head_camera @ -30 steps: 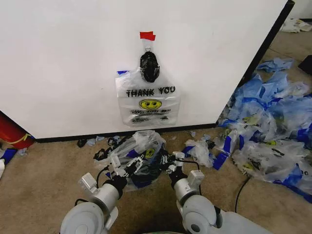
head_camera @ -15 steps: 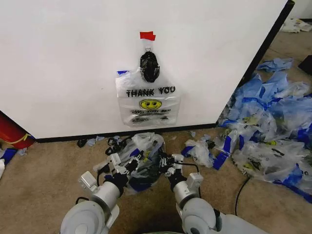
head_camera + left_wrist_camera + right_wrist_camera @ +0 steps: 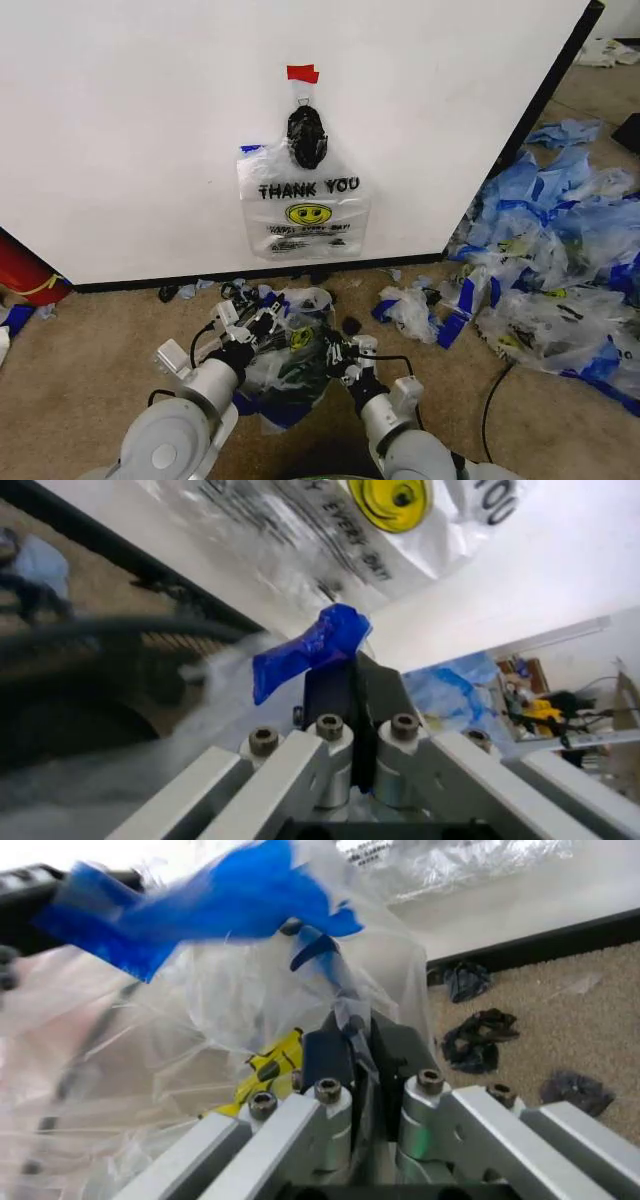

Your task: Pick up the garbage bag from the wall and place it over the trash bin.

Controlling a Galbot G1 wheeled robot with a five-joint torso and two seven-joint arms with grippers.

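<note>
The garbage bag (image 3: 290, 345) is held low over the carpet between the two grippers, directly in front of the robot and just short of the wall (image 3: 140, 120). The left gripper (image 3: 243, 325) has its jaws closed on a blue handle (image 3: 310, 646) of the bag; the right gripper (image 3: 340, 357) is likewise closed, pinching a thin fold of clear film and blue handle (image 3: 345, 1024). The bag's body spreads between them, with the printed yellow face showing. The trash bin (image 3: 290, 375) appears as a dark mass under and inside the clear film, though its rim cannot be traced with certainty. Risk, as judged: both holds are narrow pinches on slippery film, so either could slip or tear if the arms pull apart too hard; if the mouth is not spread wider than the rim, the bag may snag on one side or tip the light bin. Loose scraps (image 3: 410, 310) lie near the right gripper and could be caught up. Farther off, a second printed bag (image 3: 305, 210) hangs on the wall beneath a black bundle (image 3: 306, 137) and red tape (image 3: 302, 73).
</note>
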